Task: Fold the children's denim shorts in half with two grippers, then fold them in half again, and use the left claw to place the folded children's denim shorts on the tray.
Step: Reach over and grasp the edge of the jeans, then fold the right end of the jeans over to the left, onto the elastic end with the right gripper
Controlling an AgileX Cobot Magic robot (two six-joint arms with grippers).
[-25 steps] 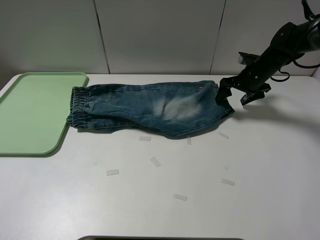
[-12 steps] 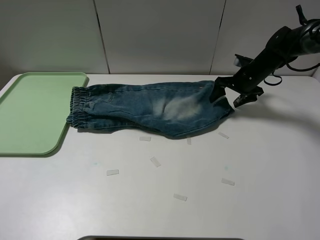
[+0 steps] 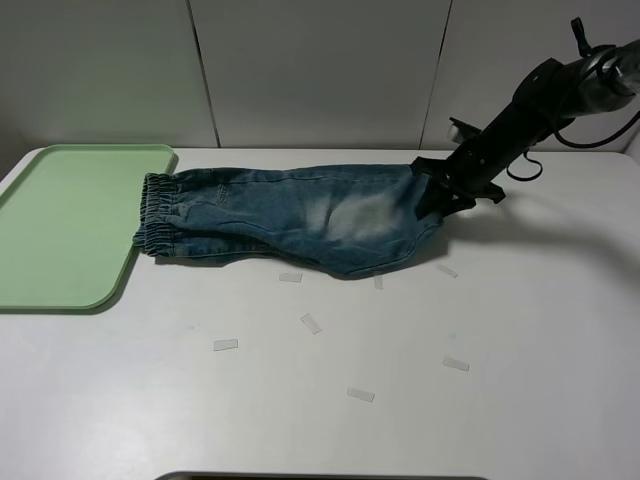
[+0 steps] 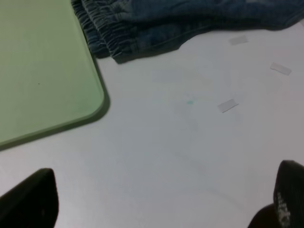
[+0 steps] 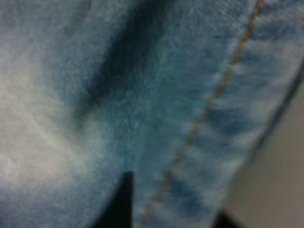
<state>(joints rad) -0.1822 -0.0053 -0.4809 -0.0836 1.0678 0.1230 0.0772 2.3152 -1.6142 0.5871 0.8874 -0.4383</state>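
Observation:
The children's denim shorts lie flat on the white table, stretched left to right, with the elastic waistband beside the tray. My right gripper is at the leg-hem end on the right, shut on the denim and holding that edge slightly raised. In the right wrist view, blurred denim with an orange seam fills the frame, with one dark fingertip against it. My left gripper is open and empty, high over bare table near the tray's corner and the waistband. It is out of the high view.
Several small pale tape strips lie on the table in front of the shorts, for example one near the middle and one in the left wrist view. A grey panelled wall stands right behind the table.
My right gripper has moved left and lower onto the leg-hem end, and the right edge of the shorts has shifted left with it. The waistband and tray have not moved.

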